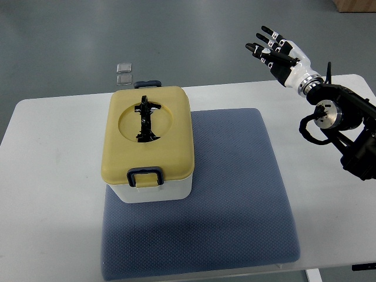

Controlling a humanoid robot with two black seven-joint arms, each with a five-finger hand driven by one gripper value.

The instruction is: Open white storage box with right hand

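A white storage box (154, 191) with a pale yellow lid (148, 136) stands on the left part of a blue-grey mat (235, 194). The lid lies flat on the box, with a black handle (145, 119) in its round recess and dark latches at the near side (145, 176) and far side (146, 84). My right hand (273, 48) hovers beyond the table's far right edge, well away from the box, fingers spread and holding nothing. Its arm (341, 123) comes in from the right. The left arm is out of view.
The mat lies on a white table (53, 176). Two small clear squares (124, 72) sit on the grey floor beyond the table's far edge, behind the box.
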